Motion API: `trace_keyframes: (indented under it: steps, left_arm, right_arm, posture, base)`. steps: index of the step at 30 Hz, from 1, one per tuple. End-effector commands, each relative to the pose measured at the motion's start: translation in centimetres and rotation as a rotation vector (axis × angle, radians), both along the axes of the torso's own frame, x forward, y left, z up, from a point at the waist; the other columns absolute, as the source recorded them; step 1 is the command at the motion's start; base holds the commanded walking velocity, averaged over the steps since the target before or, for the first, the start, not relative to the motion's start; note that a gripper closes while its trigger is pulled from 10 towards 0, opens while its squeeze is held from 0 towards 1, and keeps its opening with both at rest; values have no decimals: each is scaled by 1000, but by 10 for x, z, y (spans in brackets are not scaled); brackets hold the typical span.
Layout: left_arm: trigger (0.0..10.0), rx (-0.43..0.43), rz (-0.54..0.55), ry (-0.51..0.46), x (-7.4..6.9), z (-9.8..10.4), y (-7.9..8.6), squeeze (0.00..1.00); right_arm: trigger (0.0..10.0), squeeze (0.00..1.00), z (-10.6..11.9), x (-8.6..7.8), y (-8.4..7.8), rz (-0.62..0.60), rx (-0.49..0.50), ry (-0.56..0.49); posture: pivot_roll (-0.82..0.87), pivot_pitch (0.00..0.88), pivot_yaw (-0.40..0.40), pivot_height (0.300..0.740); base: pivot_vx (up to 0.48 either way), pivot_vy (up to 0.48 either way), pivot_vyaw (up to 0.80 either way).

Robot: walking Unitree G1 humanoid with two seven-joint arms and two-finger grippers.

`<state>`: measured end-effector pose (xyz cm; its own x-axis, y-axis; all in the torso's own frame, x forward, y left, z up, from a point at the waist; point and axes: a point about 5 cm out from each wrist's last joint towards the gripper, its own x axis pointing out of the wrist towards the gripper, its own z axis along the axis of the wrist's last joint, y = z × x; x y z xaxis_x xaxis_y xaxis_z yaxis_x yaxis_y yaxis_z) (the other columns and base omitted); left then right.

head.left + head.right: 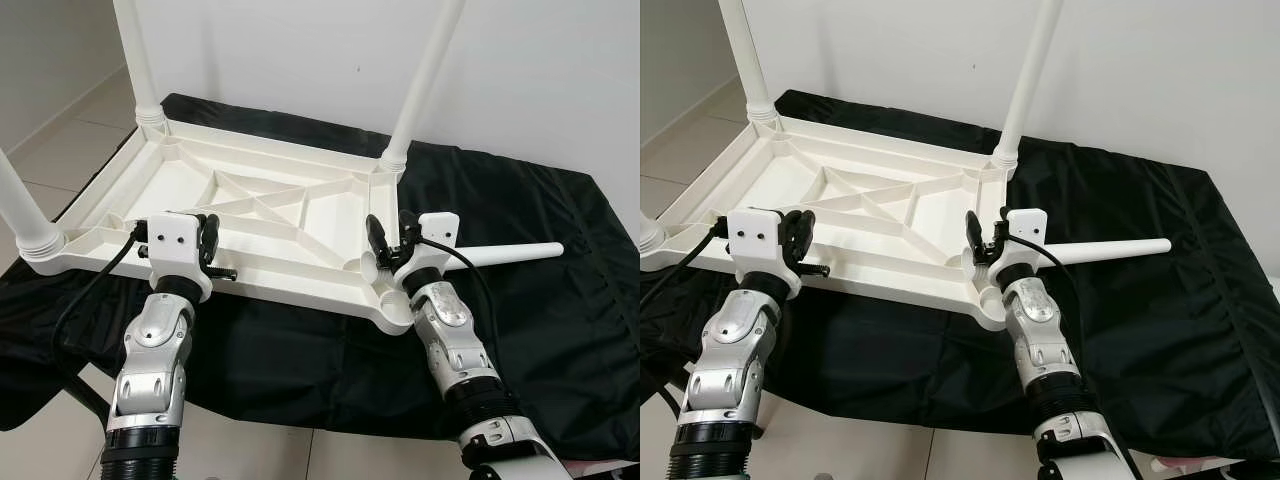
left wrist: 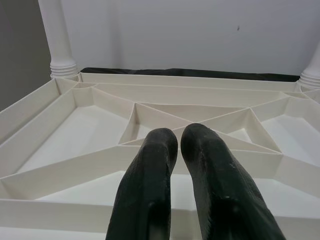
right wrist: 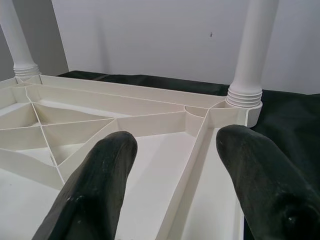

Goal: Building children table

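Right gripper [image 1: 392, 243], fingers spread, straddles table [image 1: 250, 215] side rim; ribs ahead block low passage. Upright leg [image 3: 248, 60] stands beyond it. Loose leg [image 1: 505, 254] lies just beside its wrist.

Plain home room: pale tiled floor [image 1: 70, 150] left of the black cloth [image 1: 540, 260], bare white wall [image 1: 300, 50] behind it, white baseboard [image 1: 62, 108] along the wall by the floor.

white upturned table top [image 1: 855, 205] at centre left on a black cloth [image 1: 1140, 270]; a loose leg [image 1: 1110, 251] lies right of centre.
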<state>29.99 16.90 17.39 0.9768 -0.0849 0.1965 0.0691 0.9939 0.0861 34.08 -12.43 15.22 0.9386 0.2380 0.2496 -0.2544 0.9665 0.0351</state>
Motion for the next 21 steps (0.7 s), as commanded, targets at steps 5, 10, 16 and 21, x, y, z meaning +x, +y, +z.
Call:
trace_keyframes:
  steps: [5,10,16,21]
  left_arm:
    - [10000,-22,59,1,-3,-4,-2,0]
    - [10000,-22,61,5,-5,-7,-2,0]
    - [10000,-37,87,10,-13,-15,1,0]
    - [10000,-47,107,7,-17,-19,2,0]
  right_arm:
    - [10000,0,-3,-6,-2,44,-26,-66]
    - [10000,0,-5,-8,-3,44,-45,-71]
    - [10000,0,-8,-14,-7,21,-61,-99]
    - [10000,0,-10,-21,-10,-13,-49,-130]
  posture:
    - [71,5,-97,740]
    - [71,2,-95,740]
    - [69,0,-92,740]
    - [69,0,-91,740]
  base:
    - [0,0,0]
    - [0,0,0]
    - [0,0,0]
    - [0,0,0]
